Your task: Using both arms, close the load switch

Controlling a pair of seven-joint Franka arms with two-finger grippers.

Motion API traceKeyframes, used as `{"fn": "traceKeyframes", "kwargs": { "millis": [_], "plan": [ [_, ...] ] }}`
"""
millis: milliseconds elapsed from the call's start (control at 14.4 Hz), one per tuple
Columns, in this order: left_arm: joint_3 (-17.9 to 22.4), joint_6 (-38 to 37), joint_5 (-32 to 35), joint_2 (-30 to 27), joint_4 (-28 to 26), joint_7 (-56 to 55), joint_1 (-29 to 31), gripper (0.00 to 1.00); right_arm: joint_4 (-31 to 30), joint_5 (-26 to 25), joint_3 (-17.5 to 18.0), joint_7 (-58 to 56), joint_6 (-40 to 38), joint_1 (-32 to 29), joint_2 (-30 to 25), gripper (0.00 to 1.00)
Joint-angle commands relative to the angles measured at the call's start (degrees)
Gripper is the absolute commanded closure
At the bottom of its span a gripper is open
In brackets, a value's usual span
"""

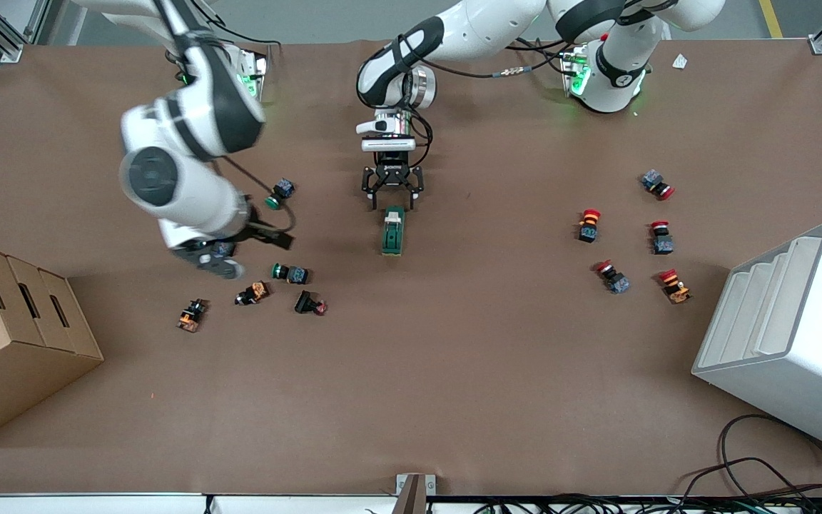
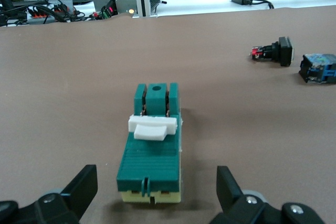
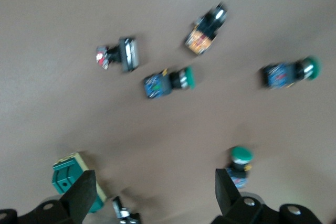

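The load switch [image 1: 392, 230] is a dark green elongated block with a white lever tab [image 2: 153, 128], lying mid-table. My left gripper [image 1: 392, 193] hovers low just farther from the front camera than the switch, open. In the left wrist view its fingers [image 2: 84, 187] flank the switch's near end [image 2: 152, 156] without touching. My right gripper [image 1: 215, 258] is up over the push buttons toward the right arm's end, largely hidden by its arm. In the right wrist view it [image 3: 155, 192] is open and empty, and the switch [image 3: 68, 178] shows at the edge.
Green and black push buttons [image 1: 290, 273] lie under and beside the right gripper, one more [image 1: 279, 193] farther back. Red push buttons [image 1: 625, 243] lie toward the left arm's end. Cardboard boxes [image 1: 11, 335] and a white bin [image 1: 789, 328] stand at the table's ends.
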Motion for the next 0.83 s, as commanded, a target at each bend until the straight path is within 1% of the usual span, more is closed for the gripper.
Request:
{"fn": "traceKeyframes", "kwargs": {
  "millis": [0, 209, 348, 487, 556, 765],
  "plan": [
    [0.2, -0.3, 2.4, -0.5, -0.6, -1.7, 0.3, 0.0, -1.7, 2.7, -0.6, 8.9, 8.0, 6.5, 4.7, 0.0],
    [0.3, -0.4, 2.7, 0.3, -0.8, -2.5, 0.0, 0.0, -4.8, 4.8, -0.6, 15.5, 22.8, 13.0, 10.1, 0.0],
    [1.4, -0.4, 4.9, 0.6, -0.8, -2.6, 0.1, 0.0, -4.9, 5.2, -0.6, 17.7, 27.5, 16.0, 13.1, 0.0],
    [1.5, -0.5, 5.1, 0.8, -0.9, -3.6, -0.2, 0.0, -6.0, 5.5, -0.6, 21.0, 31.8, 18.6, 13.6, 0.0],
    [1.6, -0.7, 5.1, 1.3, -0.8, -4.1, -0.8, 0.0, -6.5, 5.5, -0.6, 22.1, 32.7, 19.4, 13.6, 0.0],
    [1.6, -2.7, 5.2, 2.7, -0.7, -5.7, -1.7, 0.0, -6.8, 5.6, -0.6, 24.7, 32.8, 22.2, 13.6, 0.0]
  ]
}}
